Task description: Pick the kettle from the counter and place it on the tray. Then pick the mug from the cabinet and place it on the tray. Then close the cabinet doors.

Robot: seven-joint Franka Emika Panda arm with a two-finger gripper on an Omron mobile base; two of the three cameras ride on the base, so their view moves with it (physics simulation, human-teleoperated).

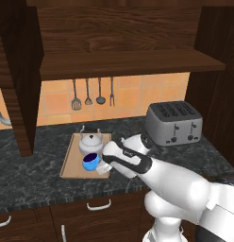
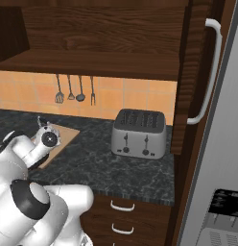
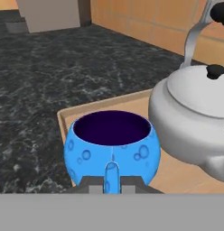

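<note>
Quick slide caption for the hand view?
Jaws shut on the blue mug's handle over the wooden tray, the kettle close beside it.

arm hides part of tray (image 2: 63,137); kettle (image 3: 195,113) cropped.

The kettle (image 1: 90,142) crowded the back of the tray (image 1: 70,163), with the mug (image 1: 91,162) just in front of it. Bare table (image 1: 38,156) lay open to the left; the toaster (image 1: 174,123) blocked the right.
</note>
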